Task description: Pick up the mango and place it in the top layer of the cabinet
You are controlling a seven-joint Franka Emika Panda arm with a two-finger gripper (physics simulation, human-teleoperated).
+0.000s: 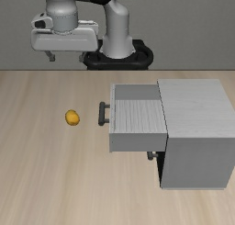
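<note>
Task is barely getting going. The mango (72, 118) is sitting on the counter (37, 174), out in the open toward the exterior view's left. It's well apart from the claw (50, 56), which is hanging up by the robot's base, over the counter's far edge. The claw is open, its fingers well apart. It isn't carrying anything, as the mango is lying untouched.

The cabinet (197, 118) is standing at the exterior view's right w/ its top drawer (138, 118) pulled out toward the mango and its handle (104, 113) facing the fruit. So the top layer is looking ready to receive (prob. no opening step needed).

Remaining, approx. everything: reaching down to the mango, grasping, lifting, carrying it over the handle, then releasing into the drawer. I'm counting 0 of those 5 steps as done.
</note>
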